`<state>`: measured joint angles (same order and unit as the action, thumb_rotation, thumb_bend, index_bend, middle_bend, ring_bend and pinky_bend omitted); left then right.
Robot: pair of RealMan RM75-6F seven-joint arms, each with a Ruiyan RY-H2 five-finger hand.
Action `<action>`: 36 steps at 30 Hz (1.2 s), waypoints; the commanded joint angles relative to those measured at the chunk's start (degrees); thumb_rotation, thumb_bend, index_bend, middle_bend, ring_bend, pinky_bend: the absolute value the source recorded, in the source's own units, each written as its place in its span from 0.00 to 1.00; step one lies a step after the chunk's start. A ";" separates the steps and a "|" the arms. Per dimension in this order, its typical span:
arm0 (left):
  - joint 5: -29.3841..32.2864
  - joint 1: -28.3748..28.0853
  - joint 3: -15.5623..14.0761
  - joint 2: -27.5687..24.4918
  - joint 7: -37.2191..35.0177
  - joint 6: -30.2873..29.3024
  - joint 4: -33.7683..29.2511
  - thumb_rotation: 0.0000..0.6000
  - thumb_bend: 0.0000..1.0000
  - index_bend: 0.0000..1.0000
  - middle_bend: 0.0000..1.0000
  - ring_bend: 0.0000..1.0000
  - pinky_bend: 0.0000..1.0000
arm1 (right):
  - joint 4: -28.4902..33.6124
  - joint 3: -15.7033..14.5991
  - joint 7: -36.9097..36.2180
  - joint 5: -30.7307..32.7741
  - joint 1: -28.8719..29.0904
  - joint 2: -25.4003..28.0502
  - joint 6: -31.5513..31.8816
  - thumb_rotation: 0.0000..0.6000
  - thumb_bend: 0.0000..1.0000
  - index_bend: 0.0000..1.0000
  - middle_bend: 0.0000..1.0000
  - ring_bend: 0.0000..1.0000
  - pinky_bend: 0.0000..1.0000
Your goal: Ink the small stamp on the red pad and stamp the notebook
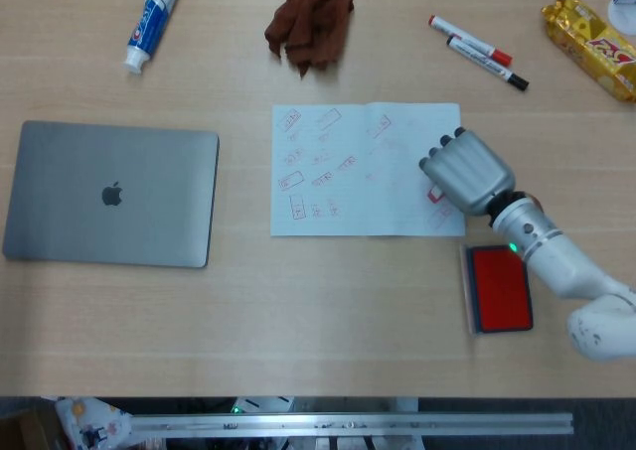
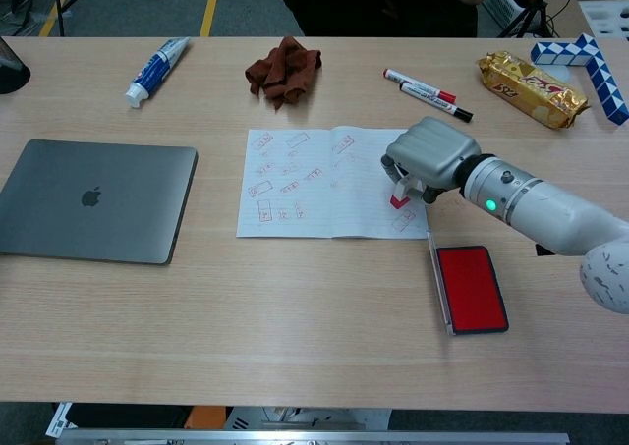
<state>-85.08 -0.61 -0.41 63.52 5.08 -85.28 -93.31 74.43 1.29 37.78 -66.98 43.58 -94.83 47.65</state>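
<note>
Red pad (image 2: pixel 472 288) open, right hand (image 2: pixel 429 160) fingers (image 1: pixel 442 157) gripping small red stamp (image 2: pixel 399 198) on notebook (image 2: pixel 314 185)

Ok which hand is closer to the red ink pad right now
Right. The right hand holds the small stamp on the notebook, just beyond the red ink pad. The left hand is not in view.

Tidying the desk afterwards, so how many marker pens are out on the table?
2. Both marker pens lie side by side near the table's far edge, beyond the notebook: one with a red cap, one with a black cap. None seems hidden.
</note>
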 commanded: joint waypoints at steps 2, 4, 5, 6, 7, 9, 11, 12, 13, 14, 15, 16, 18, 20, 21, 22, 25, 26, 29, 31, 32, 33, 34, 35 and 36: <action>-0.06 0.03 0.00 0.01 0.00 -0.09 -0.03 1.00 0.29 0.00 0.00 0.00 0.04 | 0.67 -0.10 0.17 -0.13 -0.02 0.32 0.26 1.00 0.37 0.77 0.55 0.41 0.43; -0.13 0.05 0.00 -0.05 0.01 -0.18 -0.12 1.00 0.29 0.00 0.00 0.00 0.04 | 1.32 -0.05 -0.07 -0.16 -0.16 0.83 0.56 1.00 0.37 0.77 0.55 0.41 0.43; -0.18 0.05 0.01 -0.10 0.03 -0.21 -0.20 1.00 0.29 0.00 0.00 0.00 0.04 | 1.71 0.00 -0.19 -0.25 -0.22 1.18 0.76 1.00 0.37 0.77 0.55 0.41 0.43; -0.22 0.05 0.01 -0.15 0.06 -0.26 -0.29 1.00 0.29 0.00 0.00 0.00 0.04 | 2.37 0.10 -0.38 -0.41 -0.33 1.80 1.14 1.00 0.37 0.77 0.55 0.41 0.43; -0.28 0.06 0.02 -0.18 0.12 -0.34 -0.34 1.00 0.29 0.00 0.00 0.00 0.04 | 2.99 0.22 -0.54 -0.51 -0.43 2.37 1.50 1.00 0.37 0.77 0.55 0.41 0.43; -0.44 0.09 0.06 -0.22 0.25 -0.57 -0.48 1.00 0.29 0.00 0.00 0.00 0.04 | 4.55 0.71 -0.88 -0.32 -0.65 3.90 2.22 1.00 0.37 0.77 0.55 0.41 0.43; -0.56 0.06 0.07 -0.23 0.28 -0.61 -0.58 1.00 0.29 0.00 0.00 0.00 0.04 | 5.55 1.19 -1.10 0.03 -0.72 5.08 2.62 1.00 0.37 0.77 0.55 0.41 0.43; -0.62 0.01 0.07 -0.23 0.33 -0.60 -0.64 1.00 0.29 0.00 0.00 0.00 0.04 | 5.82 1.40 -1.12 0.19 -0.72 5.54 2.77 1.00 0.37 0.77 0.55 0.41 0.43; -0.73 -0.06 0.07 -0.22 0.43 -0.56 -0.74 1.00 0.29 0.00 0.00 0.00 0.04 | 5.99 1.67 -1.13 0.48 -0.67 6.01 2.87 1.00 0.37 0.77 0.55 0.41 0.43; -0.84 -0.11 0.06 -0.21 0.50 -0.53 -0.82 1.00 0.29 0.00 0.00 0.00 0.04 | 6.02 1.86 -1.19 0.70 -0.61 6.24 2.85 1.00 0.37 0.77 0.55 0.41 0.43; -0.96 -0.16 0.04 -0.21 0.56 -0.52 -0.89 1.00 0.29 0.00 0.00 0.00 0.04 | 6.02 2.05 -1.35 0.94 -0.57 6.38 2.82 1.00 0.37 0.77 0.55 0.41 0.43; -1.05 -0.22 0.05 -0.22 0.66 -0.49 -1.02 1.00 0.29 0.00 0.00 0.00 0.04 | 5.91 2.27 -1.50 1.23 -0.47 6.46 2.74 1.00 0.37 0.77 0.55 0.41 0.43; -1.09 -0.31 0.07 -0.25 0.87 -0.43 -1.19 1.00 0.29 0.00 0.00 0.00 0.04 | 5.49 2.52 -1.56 1.57 -0.24 6.35 2.53 1.00 0.37 0.77 0.55 0.41 0.43; -1.09 -0.39 0.15 -0.32 1.07 -0.42 -1.44 1.00 0.29 0.00 0.00 0.00 0.04 | 4.75 2.74 -1.53 1.94 0.16 6.00 2.10 1.00 0.37 0.77 0.55 0.41 0.43; -1.11 -0.41 0.17 -0.36 1.15 -0.45 -1.52 1.00 0.29 0.00 0.00 0.00 0.04 | 4.34 2.82 -1.44 2.06 0.37 5.80 1.90 1.00 0.37 0.77 0.55 0.41 0.43; -1.12 -0.43 0.18 -0.40 1.25 -0.46 -1.59 1.00 0.29 0.00 0.00 0.00 0.04 | 3.74 2.95 -1.33 2.26 0.67 5.44 1.60 1.00 0.37 0.77 0.55 0.41 0.43; -0.92 -0.42 0.19 -0.50 1.43 -0.37 -1.75 1.00 0.29 0.00 0.00 0.00 0.04 | 2.04 3.17 -0.97 2.65 1.45 4.35 0.88 1.00 0.37 0.77 0.55 0.41 0.43; -0.84 -0.41 0.20 -0.51 1.47 -0.35 -1.77 1.00 0.29 0.00 0.00 0.00 0.04 | 1.50 3.25 -0.87 2.81 1.68 3.98 0.67 1.00 0.37 0.77 0.55 0.41 0.43; -0.59 -0.34 0.18 -0.46 1.50 -0.28 -1.72 1.00 0.29 0.00 0.00 0.00 0.04 | -0.08 3.44 -0.57 3.29 2.39 2.76 0.01 1.00 0.37 0.77 0.55 0.41 0.43; -0.42 -0.31 0.15 -0.45 1.52 -0.20 -1.64 1.00 0.29 0.00 0.00 0.00 0.04 | -1.11 3.44 -0.28 3.56 2.79 1.93 -0.38 1.00 0.37 0.77 0.56 0.42 0.43; -0.37 -0.29 0.13 -0.44 1.53 -0.18 -1.60 1.00 0.29 0.00 0.00 0.00 0.04 | -1.51 3.43 -0.16 3.67 2.94 1.59 -0.51 1.00 0.37 0.77 0.56 0.42 0.43; -0.33 -0.28 0.12 -0.43 1.52 -0.15 -1.57 1.00 0.29 0.00 0.00 0.00 0.04 | -1.89 3.42 -0.07 3.78 3.07 1.25 -0.61 1.00 0.37 0.77 0.56 0.42 0.43; -0.28 -0.26 0.12 -0.42 1.46 -0.13 -1.52 1.00 0.29 0.00 0.00 0.00 0.04 | -2.35 3.40 0.03 3.94 3.21 0.81 -0.73 1.00 0.37 0.77 0.56 0.42 0.43; -0.23 -0.26 0.12 -0.41 1.42 -0.11 -1.47 1.00 0.29 0.00 0.00 0.00 0.04 | -2.67 3.39 0.07 4.05 3.31 0.48 -0.83 1.00 0.37 0.77 0.56 0.42 0.43; -0.17 -0.26 0.11 -0.39 1.41 -0.05 -1.42 1.00 0.29 0.00 0.00 0.00 0.04 | -3.09 3.36 0.15 4.17 3.42 0.08 -0.93 1.00 0.37 0.77 0.56 0.42 0.43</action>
<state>-85.26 -0.87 -0.30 63.12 6.50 -85.34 -94.74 71.66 4.68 37.81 -62.98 46.83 -94.43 46.88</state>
